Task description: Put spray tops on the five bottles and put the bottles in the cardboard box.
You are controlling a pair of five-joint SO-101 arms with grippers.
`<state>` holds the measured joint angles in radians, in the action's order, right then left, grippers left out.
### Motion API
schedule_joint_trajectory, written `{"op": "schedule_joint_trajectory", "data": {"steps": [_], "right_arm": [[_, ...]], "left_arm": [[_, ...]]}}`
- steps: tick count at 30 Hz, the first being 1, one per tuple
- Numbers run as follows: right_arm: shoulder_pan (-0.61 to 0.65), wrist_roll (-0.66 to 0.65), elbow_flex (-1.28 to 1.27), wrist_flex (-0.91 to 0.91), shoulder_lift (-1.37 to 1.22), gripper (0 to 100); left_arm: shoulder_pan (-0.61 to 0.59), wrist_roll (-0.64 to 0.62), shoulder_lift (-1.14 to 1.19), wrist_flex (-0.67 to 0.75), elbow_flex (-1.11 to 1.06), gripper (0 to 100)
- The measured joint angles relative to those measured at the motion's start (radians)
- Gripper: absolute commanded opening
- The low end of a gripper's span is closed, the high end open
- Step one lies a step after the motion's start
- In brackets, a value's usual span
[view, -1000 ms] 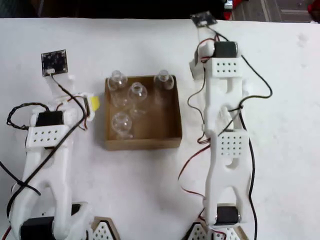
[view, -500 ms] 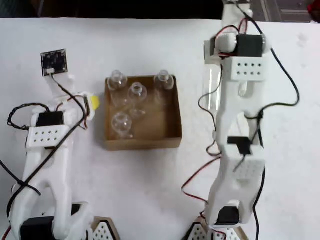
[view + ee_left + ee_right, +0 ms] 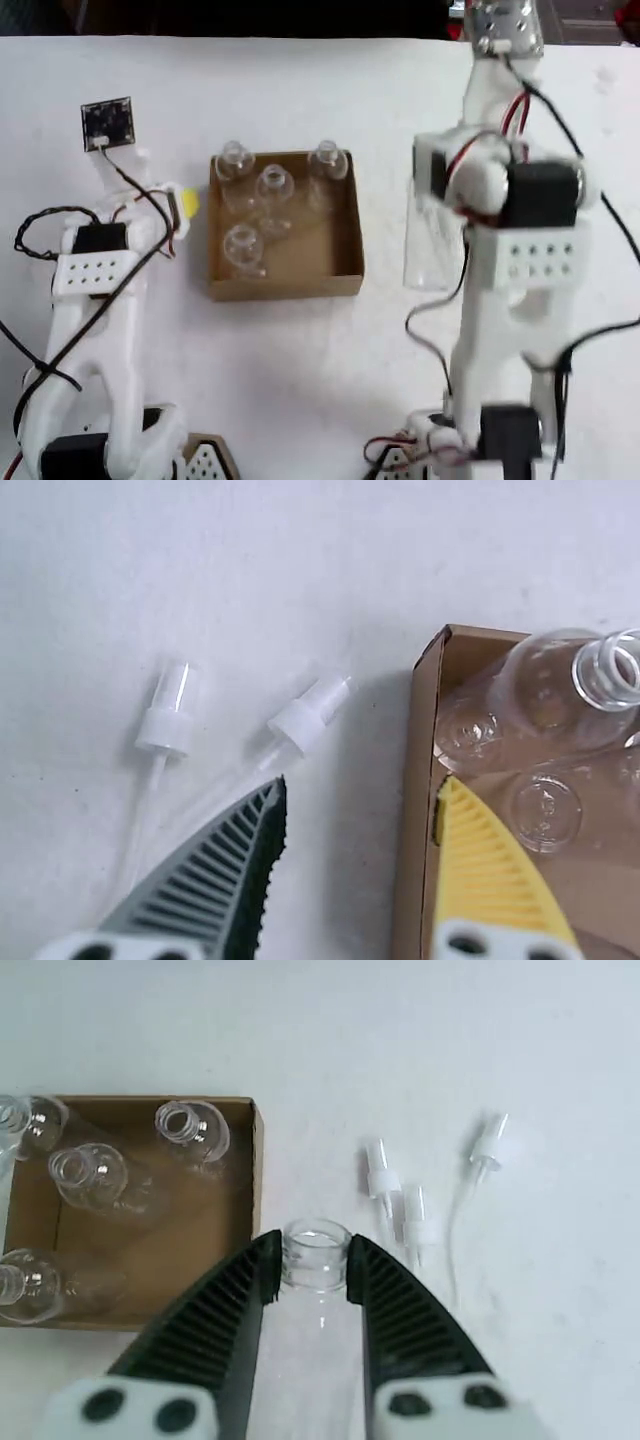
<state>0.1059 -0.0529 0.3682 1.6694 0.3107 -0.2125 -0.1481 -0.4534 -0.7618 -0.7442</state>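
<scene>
A cardboard box sits mid-table and holds several clear bottles without tops. My right gripper is shut on the neck of another clear bottle, which hangs above the table to the right of the box. This held bottle shows beside the raised right arm. Three white spray tops lie on the table beyond it. My left gripper is open and low, straddling the box's left wall. Two spray tops lie just ahead of its grey finger.
Bare white table surrounds the box. The left arm rests at the left of the box with its cables looped beside it. The right arm's body stands high and covers much of the table's right side. The table's far edge is close behind.
The right arm has risen and drawn back toward the front, carrying the clear bottle up off the table. The left arm has not moved.
</scene>
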Motion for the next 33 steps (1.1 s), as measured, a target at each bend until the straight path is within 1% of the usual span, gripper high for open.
{"op": "schedule_joint_trajectory", "data": {"steps": [5, 10, 13, 18, 22, 28, 33], "right_arm": [[0.043, 0.0, -0.258, -0.157, 0.166, 1.5], [0.084, 0.003, -0.551, -0.397, 0.331, 1.5], [0.11, 0.003, -0.738, -0.577, 0.443, 1.5], [0.17, 0.005, -1.079, -0.931, 0.628, 1.5], [0.189, 0.005, -1.313, -1.204, 0.735, 1.5], [0.193, 0.005, -1.567, -1.58, 0.772, 1.5], [0.258, 0.005, -1.751, -1.838, 0.772, 1.5]], "left_arm": [[0.0, 0.0, 0.0, 0.0, 0.0, 23], [0.0, 0.0, 0.0, 0.0, 0.0, 23], [0.0, 0.0, 0.0, 0.0, 0.0, 23], [0.0, 0.0, 0.0, 0.0, 0.0, 23], [0.0, 0.0, 0.0, 0.0, 0.0, 23], [0.0, 0.0, 0.0, 0.0, 0.0, 23], [0.0, 0.0, 0.0, 0.0, 0.0, 23]]}}
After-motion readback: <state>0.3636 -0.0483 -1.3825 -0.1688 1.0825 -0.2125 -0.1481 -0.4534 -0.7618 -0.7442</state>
